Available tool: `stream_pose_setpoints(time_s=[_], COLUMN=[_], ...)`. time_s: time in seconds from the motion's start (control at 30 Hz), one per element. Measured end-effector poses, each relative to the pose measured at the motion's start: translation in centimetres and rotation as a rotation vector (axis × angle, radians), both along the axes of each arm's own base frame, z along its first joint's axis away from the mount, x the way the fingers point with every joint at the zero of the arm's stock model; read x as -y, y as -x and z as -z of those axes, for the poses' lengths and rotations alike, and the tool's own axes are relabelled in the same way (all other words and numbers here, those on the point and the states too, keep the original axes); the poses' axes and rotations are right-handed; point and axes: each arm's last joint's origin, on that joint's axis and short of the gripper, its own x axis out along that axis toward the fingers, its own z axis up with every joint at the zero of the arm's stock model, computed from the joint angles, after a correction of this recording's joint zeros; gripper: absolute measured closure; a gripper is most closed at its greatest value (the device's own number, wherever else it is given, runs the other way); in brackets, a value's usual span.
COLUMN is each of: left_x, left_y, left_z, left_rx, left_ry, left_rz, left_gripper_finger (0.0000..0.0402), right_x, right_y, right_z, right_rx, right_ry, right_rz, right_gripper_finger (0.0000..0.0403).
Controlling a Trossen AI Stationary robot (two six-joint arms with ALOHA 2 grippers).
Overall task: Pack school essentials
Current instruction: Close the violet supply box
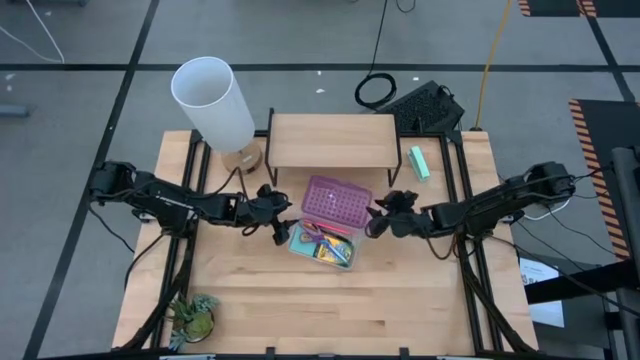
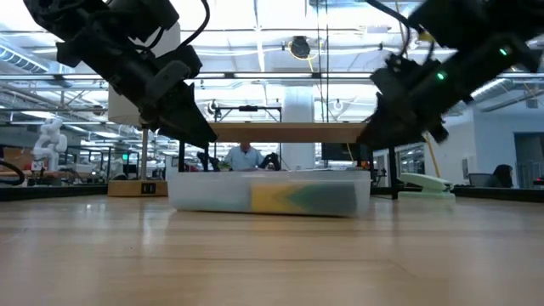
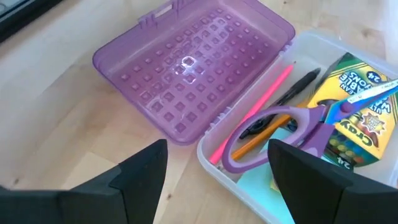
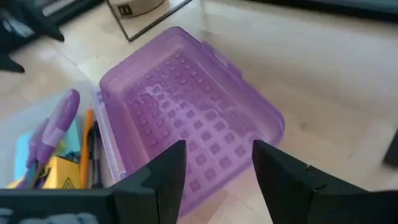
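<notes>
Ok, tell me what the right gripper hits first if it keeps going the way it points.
Most likely the purple lid: the open right gripper points at it from close by, though depth is unclear.

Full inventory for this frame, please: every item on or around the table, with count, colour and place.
Clear box: 1, table centre, open.
Lid: 1, purple, flipped open behind the box.
Crayon box: 1, yellow-green, inside.
Scissors: 1, purple-and-blue, on top inside.
Pink stick: 1, inside by the hinge.
Black pen: 1, inside.
Note pad: 1, light blue, under scissors.
Wooden shelf: 1, table rear.
Lamp: 1, white, rear left.
Mint block: 1, right of shelf.
Potted plant: 1, green, front left.
Left claw: open, left of box.
Right claw: open, right of lid.
</notes>
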Motion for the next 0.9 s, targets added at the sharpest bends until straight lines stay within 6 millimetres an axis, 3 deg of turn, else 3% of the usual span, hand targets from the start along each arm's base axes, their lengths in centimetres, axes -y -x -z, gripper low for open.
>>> stream_pose_setpoints(time_s=[0.4, 0.67, 0.9], left_x=[0.0, 0.0, -0.1], left_y=[-0.6, -0.7, -0.7], left_z=[-0.9, -1.0, -1.0], left_rx=[0.096, 0.105, 0.102], left_ry=[-0.054, -0.067, -0.072], left_rz=[0.038, 0.045, 0.043], left_gripper_finger=[0.0119, 0.0119, 0.0119], right_x=[1.9, 2.7, 4.0], right_y=[2.6, 1.3, 0.7], right_z=[4.0, 5.6, 6.8], right_rx=[0.137, 0.173, 0.167], right_ry=[-0.126, -0.134, -0.137], right_rz=[0.107, 0.113, 0.105], right_gripper_finger=[0.0158, 0.0136, 0.0147])
